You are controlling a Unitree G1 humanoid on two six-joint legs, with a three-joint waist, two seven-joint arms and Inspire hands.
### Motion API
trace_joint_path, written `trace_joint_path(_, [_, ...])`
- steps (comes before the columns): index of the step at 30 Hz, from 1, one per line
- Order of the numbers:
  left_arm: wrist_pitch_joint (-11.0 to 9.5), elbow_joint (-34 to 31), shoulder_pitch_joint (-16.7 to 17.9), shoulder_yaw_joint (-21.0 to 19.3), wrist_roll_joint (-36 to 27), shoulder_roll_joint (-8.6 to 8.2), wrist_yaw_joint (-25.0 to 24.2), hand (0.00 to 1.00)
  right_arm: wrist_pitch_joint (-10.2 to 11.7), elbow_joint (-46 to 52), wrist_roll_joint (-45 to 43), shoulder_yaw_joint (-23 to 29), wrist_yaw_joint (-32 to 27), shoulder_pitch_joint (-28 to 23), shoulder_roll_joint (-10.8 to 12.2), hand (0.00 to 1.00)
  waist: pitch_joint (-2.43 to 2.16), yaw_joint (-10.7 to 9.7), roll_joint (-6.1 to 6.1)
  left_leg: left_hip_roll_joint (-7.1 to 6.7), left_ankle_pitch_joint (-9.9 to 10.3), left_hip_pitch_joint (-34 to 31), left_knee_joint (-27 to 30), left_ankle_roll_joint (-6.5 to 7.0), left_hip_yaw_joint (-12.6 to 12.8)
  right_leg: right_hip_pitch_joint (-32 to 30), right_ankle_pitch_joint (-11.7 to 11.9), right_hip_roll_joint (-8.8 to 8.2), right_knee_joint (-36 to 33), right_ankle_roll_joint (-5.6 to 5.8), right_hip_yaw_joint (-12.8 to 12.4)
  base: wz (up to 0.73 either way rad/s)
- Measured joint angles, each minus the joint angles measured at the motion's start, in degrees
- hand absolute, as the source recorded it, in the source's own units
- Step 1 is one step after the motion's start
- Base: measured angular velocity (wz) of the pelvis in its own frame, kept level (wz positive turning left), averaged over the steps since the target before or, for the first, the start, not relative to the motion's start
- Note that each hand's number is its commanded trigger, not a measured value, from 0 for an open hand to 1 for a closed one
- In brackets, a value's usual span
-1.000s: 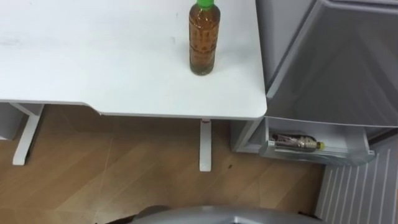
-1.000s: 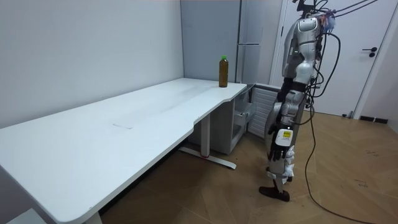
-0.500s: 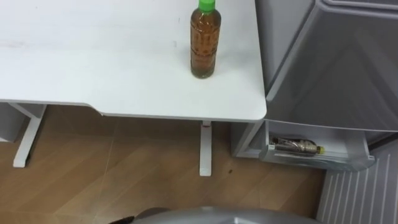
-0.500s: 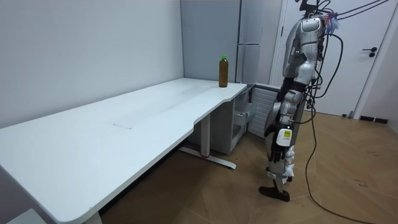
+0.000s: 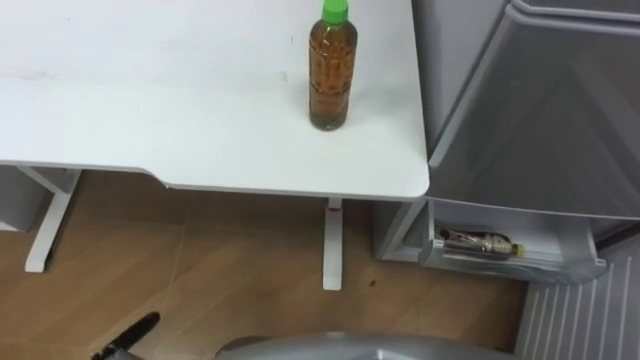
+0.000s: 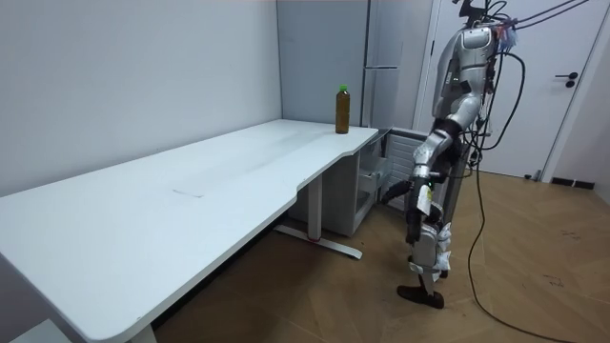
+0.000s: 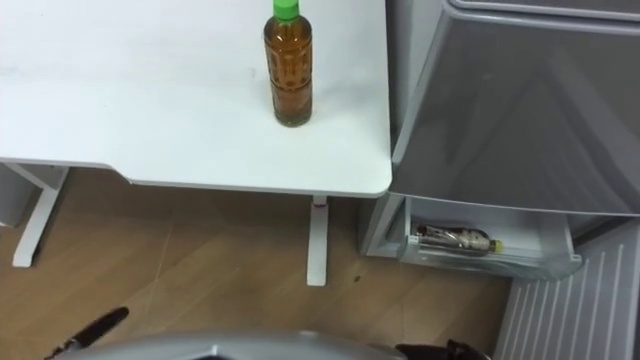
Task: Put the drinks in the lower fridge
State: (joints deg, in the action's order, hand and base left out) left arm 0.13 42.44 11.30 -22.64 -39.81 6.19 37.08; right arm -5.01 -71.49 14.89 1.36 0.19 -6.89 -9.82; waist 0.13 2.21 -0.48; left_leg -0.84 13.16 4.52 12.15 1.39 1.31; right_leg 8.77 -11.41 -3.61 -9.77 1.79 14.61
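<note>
Bottle [image 5: 331,65] stood on table [image 5: 150,120], yet to move; second bottle [image 5: 480,240] lay in fridge shelf [image 5: 520,264]. Left hand [image 5: 125,342], right hand [image 7: 440,351]: fingers' state could not be told.

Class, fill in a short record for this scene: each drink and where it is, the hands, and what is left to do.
standing bottle: upright, green cap, on the white table near its right edge
lying bottle: on its side in the open shelf of the lower fridge
left hand: low, before the body, short of the table
right hand: low by the body
left to do: standing bottle not yet in fridge
</note>
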Motion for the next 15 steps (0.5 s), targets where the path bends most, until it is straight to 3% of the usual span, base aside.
trace_joint_path(4, [-4.3, -8.9, 0.1, 0.0, 1.0, 0.2, 9.1, 0.0, 0.5, 1.0, -1.6, 0.0, 0.0, -0.5, -0.1, 0.0, -0.36, 0.0, 0.32, -0.02, 0.0, 0.1, -0.5, -0.01, 0.2, -0.7, 0.0, 0.02, 0.1, 0.0, -0.5, -0.06])
trace_joint_path(7, [-5.3, -14.7, 0.0, 0.0, 5.6, 0.22, 14.5, 0.0, 1.0, 2.7, -2.3, -0.1, 0.0, -1.4, 0.1, 0.0, -0.67, 0.5, 0.4, -0.02, -0.1, 0.4, -0.3, -0.02, 0.1, -0.5, 0.0, 0.04, 0.1, 0.0, -0.5, 0.0])
trace_joint_path(10, [-7.4, -19.3, -0.2, -0.2, 10.5, 0.41, 17.8, 0.0, 1.7, 3.0, -4.1, 0.1, 0.0, -1.5, 0.1, 0.0, -0.67, 1.2, 0.65, -0.06, -0.1, 1.3, -0.3, -0.03, -0.1, 0.2, 0.0, -0.02, 0.2, 0.01, -0.2, 0.02])
trace_joint_path(15, [-8.2, -28.4, -0.3, -0.3, 13.5, 1.18, 22.0, 0.0, 2.6, 5.3, -3.9, 0.0, 0.0, -1.9, 0.4, 0.0, -0.64, 1.4, 0.95, -0.13, -0.1, 1.2, -0.5, -0.03, -0.7, 0.3, 0.0, -0.01, 0.1, 0.02, -0.2, 0.04])
